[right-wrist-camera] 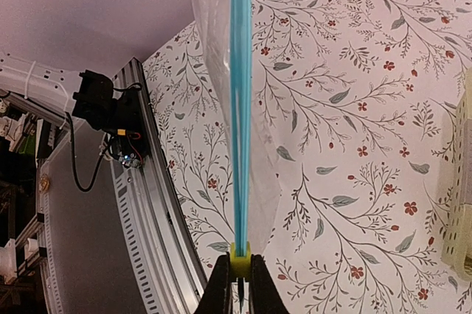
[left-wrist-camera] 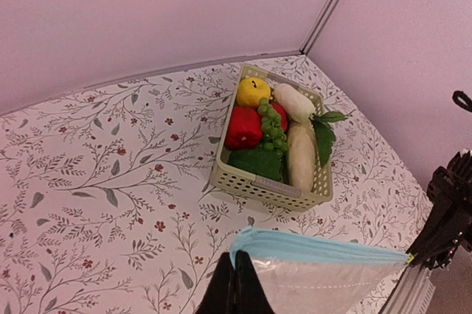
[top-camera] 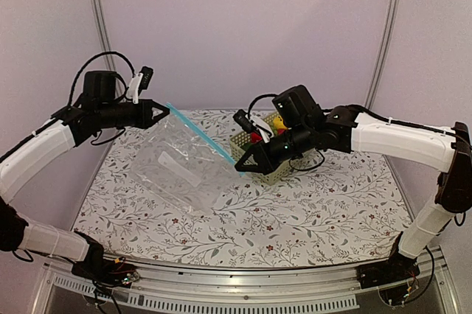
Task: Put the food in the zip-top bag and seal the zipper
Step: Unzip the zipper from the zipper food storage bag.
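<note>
The see-through zip-top bag (top-camera: 177, 163) hangs stretched between my two grippers above the table, its lower part hanging free above the cloth. Its light-blue zipper (top-camera: 199, 134) runs taut from left to right. My left gripper (top-camera: 164, 112) is shut on the zipper's left end (left-wrist-camera: 247, 244). My right gripper (top-camera: 240, 166) is shut on the small yellow slider (right-wrist-camera: 240, 252) at the zipper's right end (right-wrist-camera: 240, 107). The food lies in the pale green basket (left-wrist-camera: 270, 181): a yellow apple (left-wrist-camera: 252, 92), a red piece (left-wrist-camera: 244, 128), green grapes (left-wrist-camera: 271, 124), a green leafy piece (left-wrist-camera: 258, 163) and a white radish (left-wrist-camera: 301, 153).
The basket (top-camera: 259, 153) stands at the back right of the floral cloth, just behind my right gripper. An aluminium rail (top-camera: 243, 278) runs along the near table edge. Pink walls and corner posts (top-camera: 99, 26) close in the back.
</note>
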Available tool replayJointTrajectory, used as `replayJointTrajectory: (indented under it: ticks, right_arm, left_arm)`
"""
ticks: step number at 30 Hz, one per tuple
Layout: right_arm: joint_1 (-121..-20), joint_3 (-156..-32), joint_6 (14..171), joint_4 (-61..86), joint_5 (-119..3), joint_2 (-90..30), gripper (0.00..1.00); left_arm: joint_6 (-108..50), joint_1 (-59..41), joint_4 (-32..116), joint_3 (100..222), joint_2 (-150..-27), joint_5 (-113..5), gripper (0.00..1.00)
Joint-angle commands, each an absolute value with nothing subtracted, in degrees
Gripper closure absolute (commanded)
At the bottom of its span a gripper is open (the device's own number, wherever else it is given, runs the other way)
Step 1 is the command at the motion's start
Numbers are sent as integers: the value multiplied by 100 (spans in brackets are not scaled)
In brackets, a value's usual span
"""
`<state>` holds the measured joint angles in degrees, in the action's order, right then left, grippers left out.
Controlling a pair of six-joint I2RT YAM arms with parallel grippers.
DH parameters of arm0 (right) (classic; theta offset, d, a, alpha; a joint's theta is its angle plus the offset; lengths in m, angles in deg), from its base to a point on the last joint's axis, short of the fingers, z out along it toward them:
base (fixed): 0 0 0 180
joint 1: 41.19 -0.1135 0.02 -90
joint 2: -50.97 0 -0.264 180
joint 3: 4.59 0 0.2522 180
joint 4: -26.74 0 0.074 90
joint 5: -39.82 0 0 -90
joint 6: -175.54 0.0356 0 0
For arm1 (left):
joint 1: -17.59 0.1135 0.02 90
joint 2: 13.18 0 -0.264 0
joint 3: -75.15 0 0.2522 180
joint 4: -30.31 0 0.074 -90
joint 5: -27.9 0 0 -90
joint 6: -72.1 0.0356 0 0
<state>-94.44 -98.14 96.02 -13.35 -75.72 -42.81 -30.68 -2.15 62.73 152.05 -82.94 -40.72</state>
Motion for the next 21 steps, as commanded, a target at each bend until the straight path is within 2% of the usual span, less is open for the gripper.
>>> replayJointTrajectory:
  ticks: [1, 8, 11, 12, 13, 16, 17, 21]
  right_arm:
    - [-9515, -9642, 9608, -1800, -7567, -4353, 100]
    - [-9517, -9629, 9621, -1776, -7567, -4351, 100]
    - [-9515, -9619, 9641, -1708, -7571, -4330, 100]
    - [-9510, -9595, 9672, -1640, -7586, -4313, 96]
    - [-9513, -9567, 9706, -1564, -7592, -4255, 86]
    - [-9514, -9483, 9752, -1403, -7472, -4002, 48]
    - [-9515, -9455, 9764, -1383, -7359, -3912, 40]
    - [-9506, -9302, 9757, -1354, -6811, -3335, 21]
  left_arm:
    - [-3128, 31, 5945, 15167, -8191, -4400, 100]
    - [-3137, 76, 5873, 15150, -8217, -4172, 100]
    - [-3130, 39, 5732, 15158, -8313, -3510, 100]
    - [-3101, -6, 5673, 15158, -8342, -3235, 100]
    - [-3035, -75, 5631, 15170, -8374, -2953, 100]
    - [-2693, -369, 5626, 15223, -8435, -2120, 100]
    - [-2603, -517, 5642, 15234, -8432, -1818, 100]
    - [-2285, -905, 5786, 15268, -8465, -1266, 100]
